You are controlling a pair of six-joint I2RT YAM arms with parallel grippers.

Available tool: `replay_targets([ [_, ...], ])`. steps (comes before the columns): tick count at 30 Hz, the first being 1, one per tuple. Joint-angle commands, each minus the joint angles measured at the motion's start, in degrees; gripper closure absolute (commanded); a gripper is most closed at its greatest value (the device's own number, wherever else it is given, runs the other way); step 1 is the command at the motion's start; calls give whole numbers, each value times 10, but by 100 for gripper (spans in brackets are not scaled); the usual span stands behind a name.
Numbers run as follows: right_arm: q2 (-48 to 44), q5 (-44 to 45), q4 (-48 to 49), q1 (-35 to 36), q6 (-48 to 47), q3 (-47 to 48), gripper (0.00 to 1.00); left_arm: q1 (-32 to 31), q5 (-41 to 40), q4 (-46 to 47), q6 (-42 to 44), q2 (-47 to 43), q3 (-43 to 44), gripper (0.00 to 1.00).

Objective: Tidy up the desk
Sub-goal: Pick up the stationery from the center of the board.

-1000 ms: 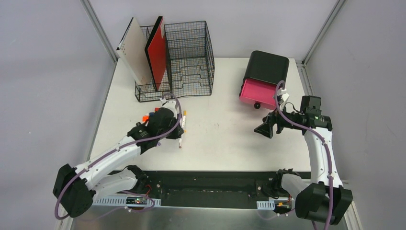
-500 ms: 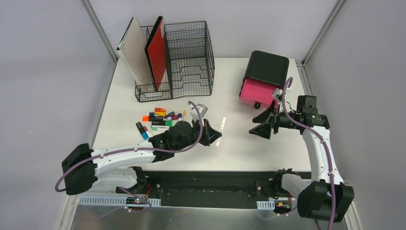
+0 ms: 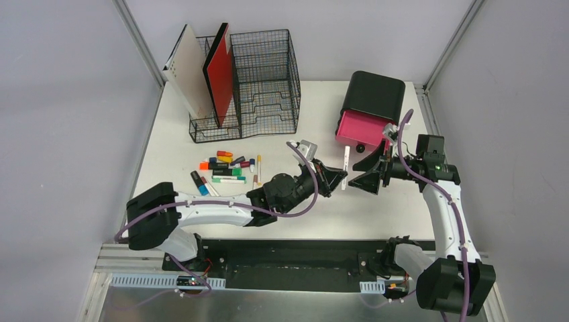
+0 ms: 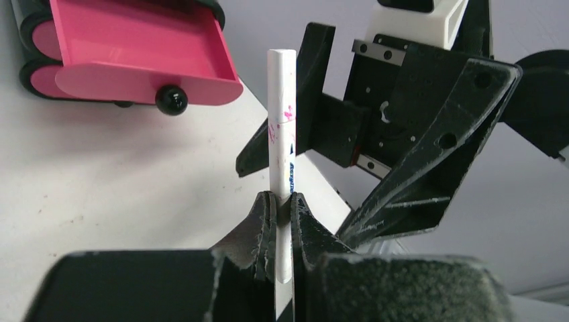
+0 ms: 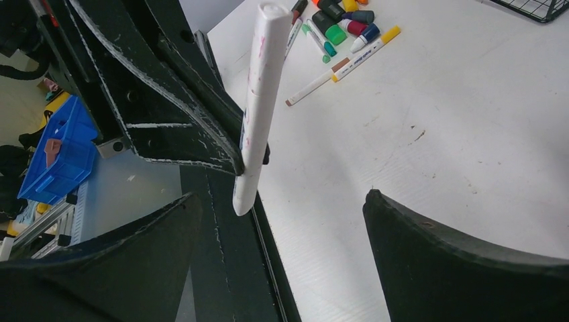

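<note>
Left gripper (image 4: 282,201) pinches a marker (image 4: 282,100) up to the right gripper (image 5: 282,198), jaws wide; releasing early would likely drop it onto the desk (image 3: 402,208)

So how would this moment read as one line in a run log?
left fingers: shut on white marker | right fingers: open, facing marker | pink drawer: open | other markers: loose on desk
</note>
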Motion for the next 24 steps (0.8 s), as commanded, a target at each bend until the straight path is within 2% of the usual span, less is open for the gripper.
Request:
replay_targets([
  [1,1,-18,34,6,14,-4,7,-13,-46,88,22,28,34,100],
  [6,3,-24,36,11,15,-7,11,-18,-60,110,32,50,48,100],
  [15,12,-21,35,19,16,-5,31,-25,-59,148,40,73,59,100],
  [18,13,-20,35,20,16,-4,41,-26,-57,158,43,76,59,100],
  [24,15,-12,32,23,12,1,76,-26,-50,165,43,80,55,100],
])
